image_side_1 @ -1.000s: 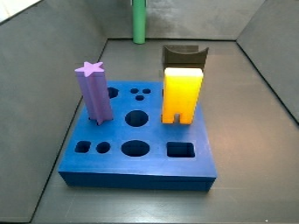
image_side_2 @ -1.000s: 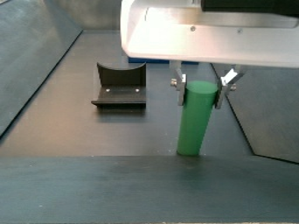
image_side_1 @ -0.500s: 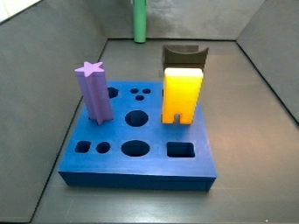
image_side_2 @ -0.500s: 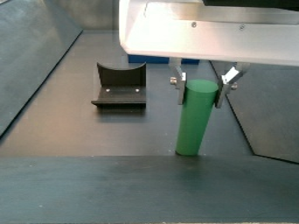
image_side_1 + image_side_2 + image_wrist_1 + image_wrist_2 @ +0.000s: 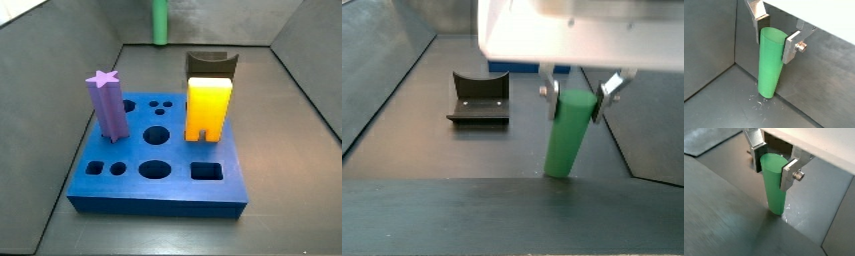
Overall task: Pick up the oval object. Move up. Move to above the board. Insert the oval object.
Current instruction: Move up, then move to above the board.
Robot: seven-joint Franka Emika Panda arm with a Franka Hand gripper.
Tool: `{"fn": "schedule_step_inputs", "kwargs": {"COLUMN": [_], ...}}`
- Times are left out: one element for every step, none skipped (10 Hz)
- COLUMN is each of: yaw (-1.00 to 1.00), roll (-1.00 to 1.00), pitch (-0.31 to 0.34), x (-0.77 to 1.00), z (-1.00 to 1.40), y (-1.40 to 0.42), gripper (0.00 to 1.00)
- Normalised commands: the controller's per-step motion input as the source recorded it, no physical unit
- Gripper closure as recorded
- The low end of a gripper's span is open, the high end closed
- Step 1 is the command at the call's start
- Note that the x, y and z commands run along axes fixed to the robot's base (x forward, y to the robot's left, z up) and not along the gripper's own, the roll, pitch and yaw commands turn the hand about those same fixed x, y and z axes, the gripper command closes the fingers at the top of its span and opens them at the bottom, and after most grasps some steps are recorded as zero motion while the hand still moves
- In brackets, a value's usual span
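Wrist views: jaws [image 5: 774, 31] clenched on upright oval object [image 5: 770, 62], wall close behind, open floor [image 5: 717, 203] ahead.

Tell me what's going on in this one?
The gripper has its fingers on either side of the top of the green peg, which stands upright near the far wall. Whether it has left the floor is unclear. The board sits apart, already holding the purple peg and yellow block.

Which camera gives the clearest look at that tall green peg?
A wrist view: the oval object fills it, top between the gripper fingers. Both wrist views show this; one side view too, another only a distant strip.
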Motion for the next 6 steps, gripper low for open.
{"fn": "schedule_step_inputs", "kwargs": {"yaw": [-0.04,-0.03,-0.01,-0.09,-0.07,-0.03], "roll": [0.02,0.05,0.07,0.21,0.2,0.14], "pitch": [0.028,0.052,0.076,0.218,0.222,0.193], "x": [-0.02,-0.02,-0.01,-0.15,-0.15,-0.1], "z": [0.65,0.47,0.27,1.0,1.0,0.95], "y": [-0.06,-0.03,-0.02,0.27,0.28,0.19], "gripper": [1.0,1.0,1.0,1.0,1.0,1.0]}}
